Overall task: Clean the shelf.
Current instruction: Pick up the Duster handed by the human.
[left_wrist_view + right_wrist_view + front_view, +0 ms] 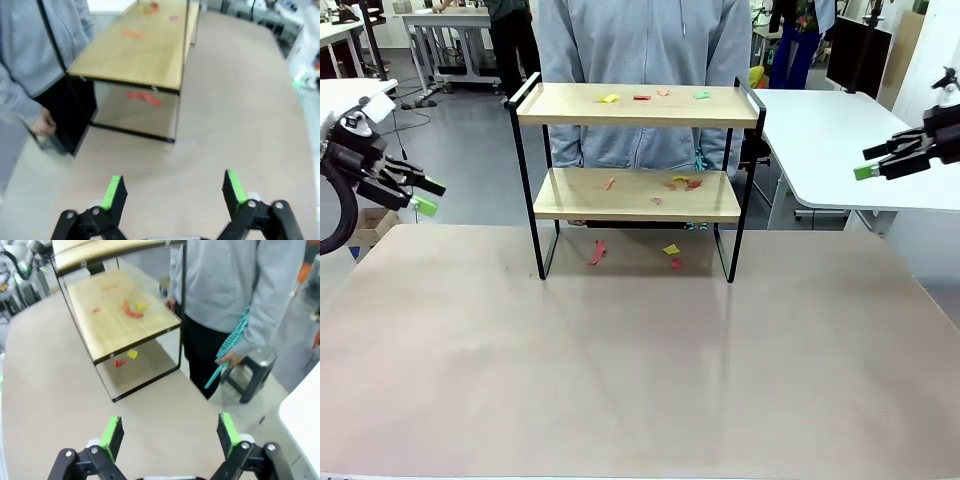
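Note:
The shelf (pixel 638 104) stands at the far middle of the table, a two-tier wooden rack in a thin black frame. Small coloured paper scraps (pixel 641 97) lie on its top board. More scraps (pixel 680 183) lie on the lower board (pixel 570 200), and a red scrap (pixel 597 252) and a yellow one (pixel 671 249) sit on the table under it. My left gripper (pixel 425 197) hovers open off the table's left edge. My right gripper (pixel 870 163) hangs open at the far right. In the wrist views both grippers (pixel 172 192) (pixel 167 432) are empty and face the shelf (pixel 135 50) (pixel 120 315).
A person in a grey hoodie (pixel 640 40) stands right behind the shelf, holding a teal tool (pixel 231 347) in one hand. A white table (pixel 840 140) is at the right and a dark stool (pixel 255 370) stands by the person. The beige table (pixel 640 380) stretches in front.

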`<state>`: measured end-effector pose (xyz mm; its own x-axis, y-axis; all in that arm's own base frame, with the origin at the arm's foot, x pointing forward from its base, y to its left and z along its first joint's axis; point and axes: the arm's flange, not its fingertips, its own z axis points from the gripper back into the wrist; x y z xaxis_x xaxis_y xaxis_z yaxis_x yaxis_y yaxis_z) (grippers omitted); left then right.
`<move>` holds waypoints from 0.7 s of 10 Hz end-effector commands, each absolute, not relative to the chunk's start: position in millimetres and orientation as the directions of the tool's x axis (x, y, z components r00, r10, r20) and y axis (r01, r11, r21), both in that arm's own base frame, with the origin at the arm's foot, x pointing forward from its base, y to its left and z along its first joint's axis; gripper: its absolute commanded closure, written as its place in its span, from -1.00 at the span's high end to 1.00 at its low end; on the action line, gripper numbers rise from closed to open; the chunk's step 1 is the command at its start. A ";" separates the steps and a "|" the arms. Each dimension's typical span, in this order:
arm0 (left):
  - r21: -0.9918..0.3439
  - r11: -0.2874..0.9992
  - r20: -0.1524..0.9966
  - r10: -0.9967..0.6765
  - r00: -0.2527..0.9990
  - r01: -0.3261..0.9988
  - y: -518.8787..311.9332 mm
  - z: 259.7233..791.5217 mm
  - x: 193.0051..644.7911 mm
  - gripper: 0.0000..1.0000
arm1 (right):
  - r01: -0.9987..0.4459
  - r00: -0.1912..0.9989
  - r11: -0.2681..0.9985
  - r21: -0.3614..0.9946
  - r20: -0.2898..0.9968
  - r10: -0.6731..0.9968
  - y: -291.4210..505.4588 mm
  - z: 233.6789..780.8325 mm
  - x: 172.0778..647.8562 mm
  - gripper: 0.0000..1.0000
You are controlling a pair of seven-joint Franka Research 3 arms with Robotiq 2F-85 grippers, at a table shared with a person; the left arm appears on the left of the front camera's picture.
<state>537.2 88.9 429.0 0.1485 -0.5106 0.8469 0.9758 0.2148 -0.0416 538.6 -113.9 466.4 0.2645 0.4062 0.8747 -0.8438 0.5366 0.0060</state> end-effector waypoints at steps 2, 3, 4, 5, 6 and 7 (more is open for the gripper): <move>0.047 0.140 0.960 -0.280 -0.006 0.989 135.2 423.5 561.0 1.00 | -0.893 0.101 0.450 -0.029 0.960 0.261 -158.1 451.7 578.5 1.00; 0.080 0.126 0.980 -0.191 -0.055 0.989 150.8 421.6 566.7 1.00 | -0.899 0.050 0.433 -0.064 0.967 0.248 -172.9 445.0 591.1 1.00; 0.081 0.114 0.988 -0.138 -0.065 0.990 159.5 417.0 569.6 1.00 | -0.914 0.038 0.402 -0.053 0.976 0.214 -184.3 436.2 598.7 1.00; 0.081 0.092 0.993 -0.095 -0.073 0.992 163.9 412.8 571.7 1.00 | -0.933 0.044 0.360 -0.025 0.983 0.181 -193.6 427.8 604.6 1.00; 0.100 0.084 0.993 -0.067 -0.095 0.991 165.3 408.1 571.9 1.00 | -0.934 0.048 0.357 -0.019 0.983 0.177 -202.1 418.2 607.1 1.00; 0.117 0.091 0.992 -0.045 -0.114 0.989 167.2 403.7 571.8 1.00 | -0.932 0.050 0.363 -0.014 0.984 0.168 -210.1 408.2 606.9 1.00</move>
